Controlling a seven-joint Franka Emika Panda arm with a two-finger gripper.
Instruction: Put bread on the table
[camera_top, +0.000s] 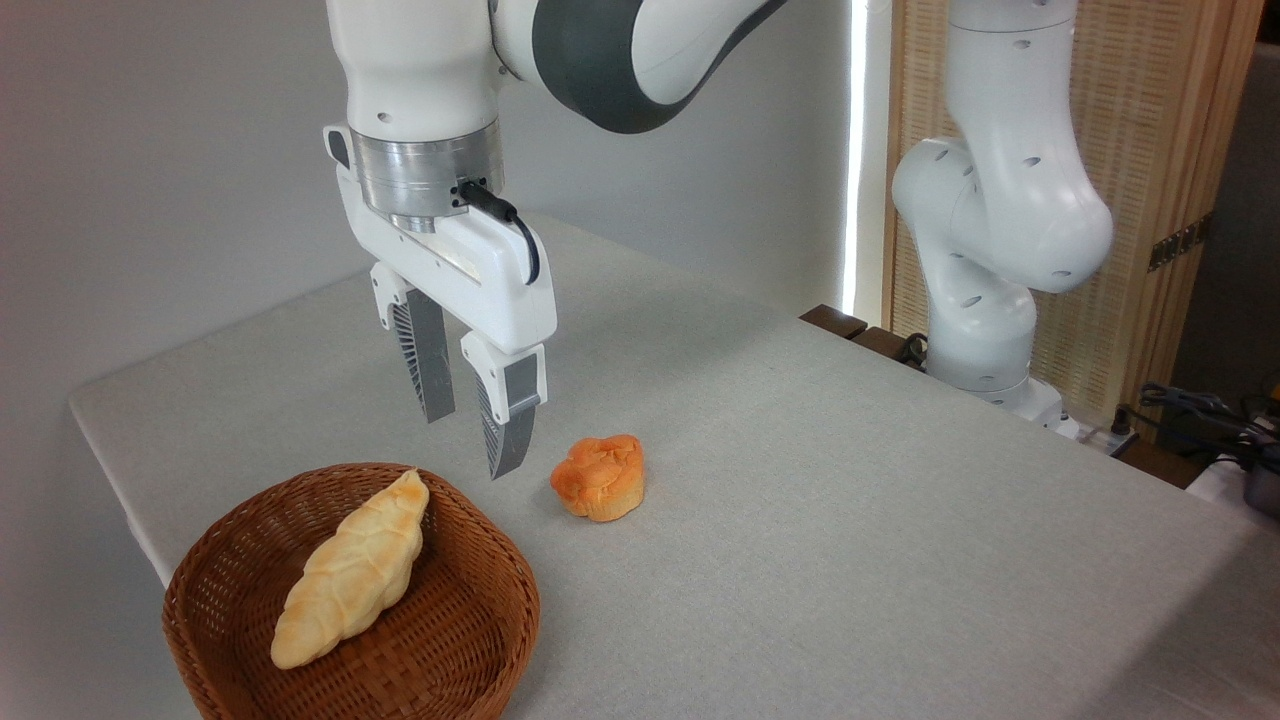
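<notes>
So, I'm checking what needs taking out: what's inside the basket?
Only the bread, lying slantwise in the basket. The weave beneath the loaf is covered.

Plain grey wall at far left and behind. Bright vertical light strip right of centre. Woven bamboo screen in wooden frame at far right, hinge on edge. Cables at right edge, low.

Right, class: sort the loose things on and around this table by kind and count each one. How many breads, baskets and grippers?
Breads: 2, the braided loaf and the orange bun
Baskets: 1, the wicker basket
Grippers: 1, the gripper, open and empty
Total: 4
</notes>
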